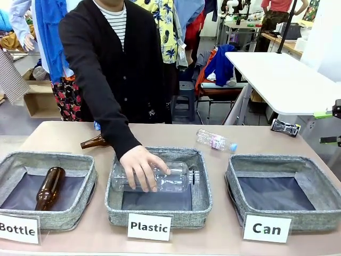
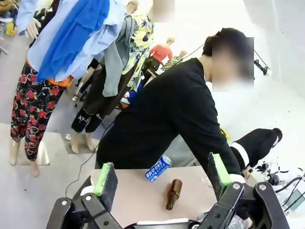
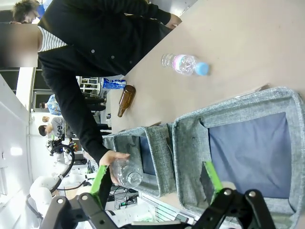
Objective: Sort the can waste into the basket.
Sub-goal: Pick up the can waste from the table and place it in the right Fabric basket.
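Nearest to me sits the Can basket (image 1: 282, 160), its dark liner bare, so a drop has plenty of room inside its walls. Both grippers are spread wide and hold nothing: the left gripper (image 2: 162, 175) hangs high on its side, and the right gripper (image 3: 155, 179) hovers off to the right.

The crushed can (image 1: 285, 127) lies near the table's far right corner, close to the edge. I judge that a clumsy approach could knock it off. It is also flattened and low, so the fingers may scrape the tabletop.

The blue can (image 2: 158, 168) stands upright at the far edge, just beside a brown bottle (image 2: 173, 193). A touch from one finger could tip it over.

The person's hand (image 1: 141, 166) is lowering a clear bottle (image 1: 173, 178) into the Plastic basket, and that arm crosses my left reach, so a collision is the main hazard there. The right side is open, apart from a plastic bottle (image 1: 216, 141) lying loose on the table.
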### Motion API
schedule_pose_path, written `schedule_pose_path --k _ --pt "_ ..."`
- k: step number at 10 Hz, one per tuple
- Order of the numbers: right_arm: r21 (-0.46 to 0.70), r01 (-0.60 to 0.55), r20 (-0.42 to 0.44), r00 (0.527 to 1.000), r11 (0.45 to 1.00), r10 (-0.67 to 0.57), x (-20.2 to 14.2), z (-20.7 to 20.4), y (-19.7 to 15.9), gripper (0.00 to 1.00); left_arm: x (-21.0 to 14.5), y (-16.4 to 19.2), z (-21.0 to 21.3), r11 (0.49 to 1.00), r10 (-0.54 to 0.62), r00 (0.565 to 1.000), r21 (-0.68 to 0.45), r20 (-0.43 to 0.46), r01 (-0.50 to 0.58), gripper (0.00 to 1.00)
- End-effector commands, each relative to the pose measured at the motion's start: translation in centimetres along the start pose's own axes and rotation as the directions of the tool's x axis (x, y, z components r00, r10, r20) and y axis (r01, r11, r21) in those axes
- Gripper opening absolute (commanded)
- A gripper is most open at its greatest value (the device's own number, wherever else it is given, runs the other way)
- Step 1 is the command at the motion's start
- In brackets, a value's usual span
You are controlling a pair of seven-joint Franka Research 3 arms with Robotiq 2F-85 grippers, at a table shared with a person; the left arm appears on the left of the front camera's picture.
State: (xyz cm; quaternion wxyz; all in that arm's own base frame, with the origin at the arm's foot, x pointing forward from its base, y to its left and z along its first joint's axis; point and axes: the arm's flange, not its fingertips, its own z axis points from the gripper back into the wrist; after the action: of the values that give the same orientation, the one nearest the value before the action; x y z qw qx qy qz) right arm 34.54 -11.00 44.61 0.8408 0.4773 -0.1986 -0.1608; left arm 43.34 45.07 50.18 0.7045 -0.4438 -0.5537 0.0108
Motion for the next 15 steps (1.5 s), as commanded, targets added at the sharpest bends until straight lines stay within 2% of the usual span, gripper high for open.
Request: schedule_pose_path --k 1,5,6,7,8,10,12,13,15 --pt "0.026 -0.014 0.014 1.000 1.000 0.014 0.2 -0.2 -0.1 1.00 0.9 -1.0 -2.4 1.000 -0.025 0.999 -0.010 -0.027 0.024 1.00" --pt "0.026 -0.014 0.014 1.000 1.000 0.014 0.2 -0.2 -0.1 1.00 0.8 -4.9 -12.0 0.989 -0.101 0.967 0.084 -0.234 0.123 1.00" --pt "0.026 -0.014 0.014 1.000 1.000 0.014 0.2 -0.2 -0.1 1.00 -0.1 -5.7 -15.1 0.973 -0.113 0.950 0.161 -0.291 0.165 1.00" --pt "0.026 -0.014 0.014 1.000 1.000 0.014 0.2 -0.2 -0.1 1.00 -0.6 -6.1 -16.2 0.942 -0.104 0.952 0.279 -0.289 0.188 1.00" --pt "0.026 -0.014 0.014 1.000 1.000 0.014 0.2 -0.2 -0.1 1.00 -0.6 -6.1 -16.0 0.938 -0.119 0.951 0.283 -0.284 0.202 1.00" --pt "0.026 -0.014 0.014 1.000 1.000 0.014 0.2 -0.2 -0.1 1.00 -1.5 -5.4 -15.3 0.903 -0.137 0.955 0.363 -0.264 0.230 1.00" --pt "0.026 -0.014 0.014 1.000 1.000 0.014 0.2 -0.2 -0.1 1.00 -5.7 -5.9 -16.8 0.865 -0.251 0.890 0.324 -0.381 0.382 1.00" --pt "0.026 -0.014 0.014 1.000 1.000 0.014 0.2 -0.2 -0.1 1.00 -8.9 -6.3 -18.3 0.848 -0.320 0.835 0.258 -0.447 0.463 1.00" --pt "0.026 -0.014 0.014 1.000 1.000 0.014 0.2 -0.2 -0.1 1.00 -15.4 -5.2 -23.6 0.802 -0.386 0.730 0.185 -0.565 0.568 1.00"
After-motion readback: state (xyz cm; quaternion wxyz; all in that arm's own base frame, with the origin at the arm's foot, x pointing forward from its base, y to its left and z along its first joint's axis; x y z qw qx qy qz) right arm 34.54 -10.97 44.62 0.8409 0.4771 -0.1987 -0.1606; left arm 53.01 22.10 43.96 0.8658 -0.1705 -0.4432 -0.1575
